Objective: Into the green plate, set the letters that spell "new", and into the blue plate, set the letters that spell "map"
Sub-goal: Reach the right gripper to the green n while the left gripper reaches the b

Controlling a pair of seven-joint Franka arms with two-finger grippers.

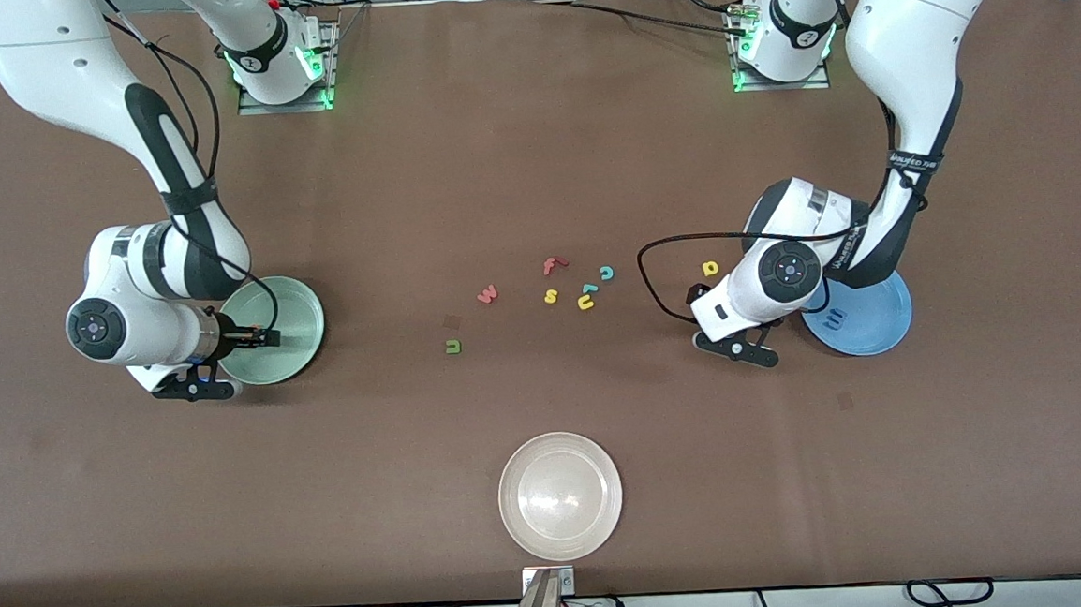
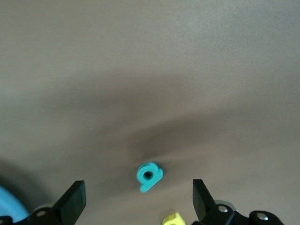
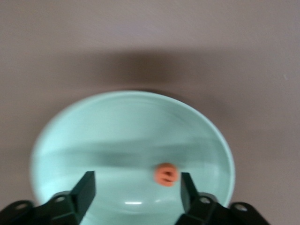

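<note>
Orange e (image 3: 166,174) beneath open right tool (image 3: 136,190)

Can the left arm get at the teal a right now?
Probably yes. The left gripper is open, and the a lies flat on bare table, framed between its fingers in the wrist view. Only the yellow u beside it might crowd one finger.

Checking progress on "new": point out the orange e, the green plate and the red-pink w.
orange e (image 3: 166,174): right wrist view, middle of the letter.
green plate (image 3: 56,126): right wrist view, on its raised rim.
red-pink w (image 1: 487,294): front view, middle of the letter.
</note>
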